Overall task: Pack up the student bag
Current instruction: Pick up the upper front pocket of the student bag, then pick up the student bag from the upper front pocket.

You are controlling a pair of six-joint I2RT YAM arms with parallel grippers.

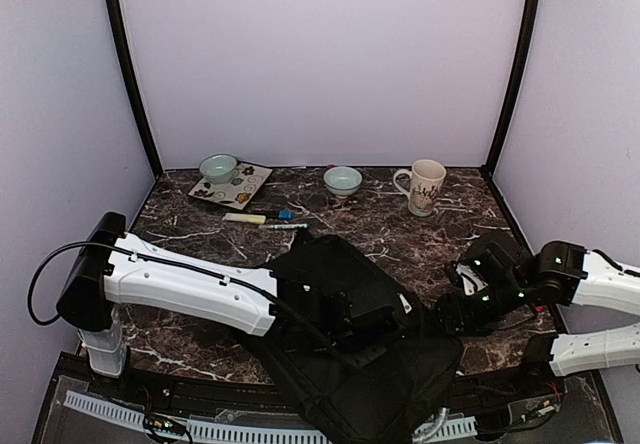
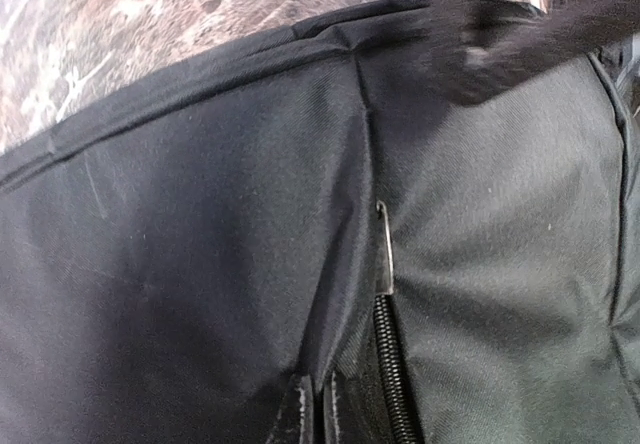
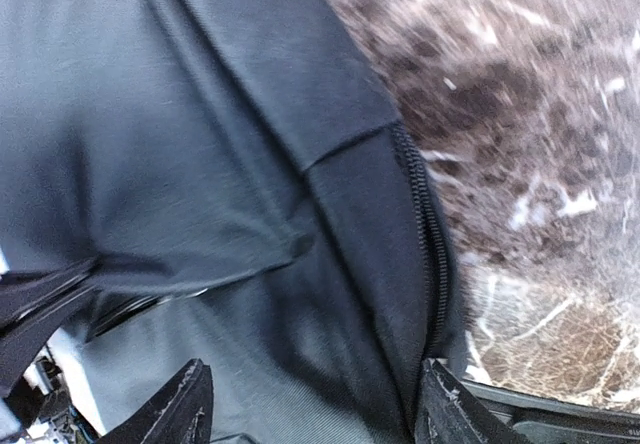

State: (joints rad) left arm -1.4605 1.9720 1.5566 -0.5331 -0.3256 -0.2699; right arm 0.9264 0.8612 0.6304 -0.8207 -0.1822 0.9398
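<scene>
Left pincer [image 2: 312, 416] pinching fabric of crumpled black student bag [image 1: 390, 374]; right pincer [image 3: 320, 414] spread astride its zipped edge

White arm links [image 1: 190, 289], black joints [image 1: 85, 284], a black cable [image 1: 31, 286]; black-fingered right pincer [image 3: 320, 419].

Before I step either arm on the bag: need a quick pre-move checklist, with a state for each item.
1. Grip: left pincer shut on a fold of the student bag - ok.
2. Second hold: right pincer open, fingers astride the bag's zipper edge, not gripping - not ok.
3. Opening: zipper seen only in part, open or closed - cannot tell.
4. Items: markers lie on the table beyond the bag, unpacked - not ok.
5. Clearance: mug stands well away from both arms - ok.
</scene>
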